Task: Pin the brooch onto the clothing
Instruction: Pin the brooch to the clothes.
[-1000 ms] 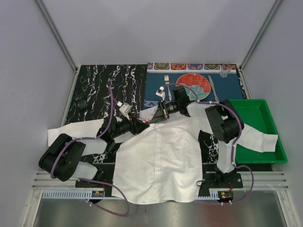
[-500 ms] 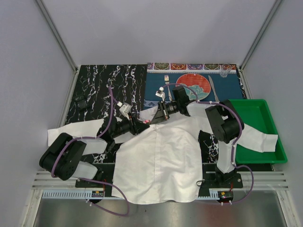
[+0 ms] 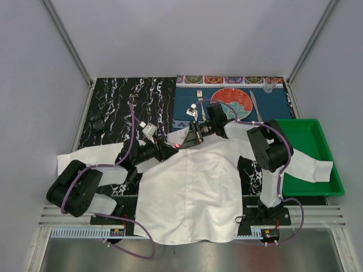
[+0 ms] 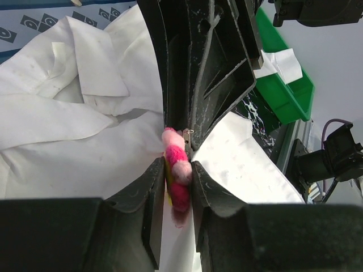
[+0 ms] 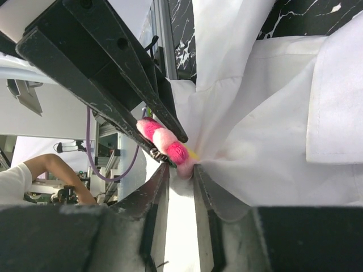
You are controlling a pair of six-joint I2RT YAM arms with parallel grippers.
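- Standing by the table, I see the left gripper [image 4: 176, 166] clamped on the brooch [image 4: 176, 177], pink-red petals squeezed between its two fingers.
- The brooch sits up at the collar end of the white shirt [image 3: 190, 187], right against the cloth, between the two arms' fingertips.
- The right gripper [image 5: 181, 169] comes at it from the opposite side, its tips touching the brooch. Its fingers stand only a narrow gap apart with white cloth showing in that gap; whether they actually pinch the fabric, I cannot tell.
- A small bit of metal shows at the brooch's top, just by the right fingertips in the left wrist view.
- The shirt lies spread front-up across the table, one sleeve trailing into the green tray [image 3: 317, 136].
- Behind the grippers, a red-and-teal plate [image 3: 231, 102] rests on a blue placemat [image 3: 272, 105].
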